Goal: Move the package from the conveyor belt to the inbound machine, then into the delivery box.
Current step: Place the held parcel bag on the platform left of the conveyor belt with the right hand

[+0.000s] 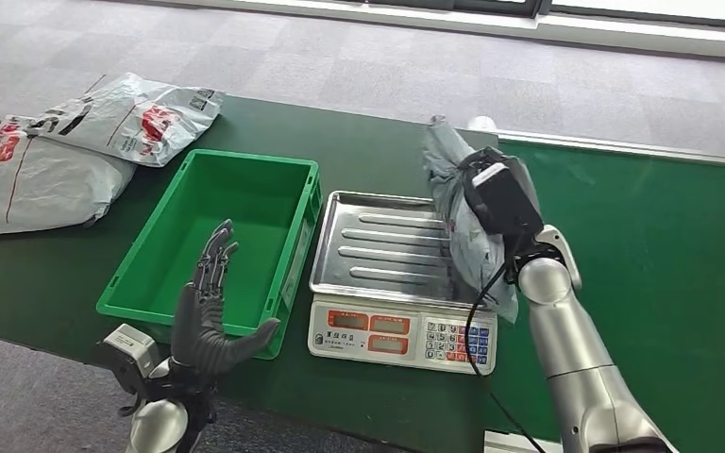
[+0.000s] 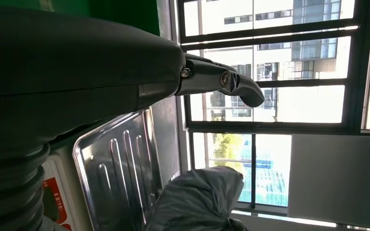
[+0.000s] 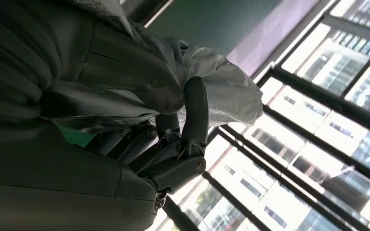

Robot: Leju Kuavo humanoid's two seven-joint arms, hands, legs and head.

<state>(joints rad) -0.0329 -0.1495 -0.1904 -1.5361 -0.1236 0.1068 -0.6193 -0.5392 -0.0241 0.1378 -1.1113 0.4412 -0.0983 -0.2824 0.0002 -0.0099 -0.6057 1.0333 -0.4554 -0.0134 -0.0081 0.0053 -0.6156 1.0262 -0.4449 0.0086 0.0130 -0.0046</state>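
**Package held upright over scale tray**

Grey package [image 1: 463, 212] gripped by right hand [image 1: 500, 203], fingers [image 3: 192, 120] wrapped around the crumpled plastic, thumb pressed on the opposite side. Held roughly upright above the right edge of the scale's steel tray [image 1: 378, 245]; lower end hanging close to the tray, contact not determinable. Scale [image 1: 401, 335] taken as landmark, standing on the dark green table [image 1: 359, 151] with its display and keypad facing the robot.

Left hand [image 1: 210, 321] raised, holding nothing, fingers spread and pointing upward, thumb out toward the scale; positioned left of the scale, in front of the near wall of the green box [image 1: 210, 311]. Green box just beside the scale's left side, nothing visible inside. Conveyor belt [image 1: 661, 245] to the right of the scale, behind the right arm. Two white and grey mail bags [image 1: 85, 142] lying well to the left of the scale, beyond the box.
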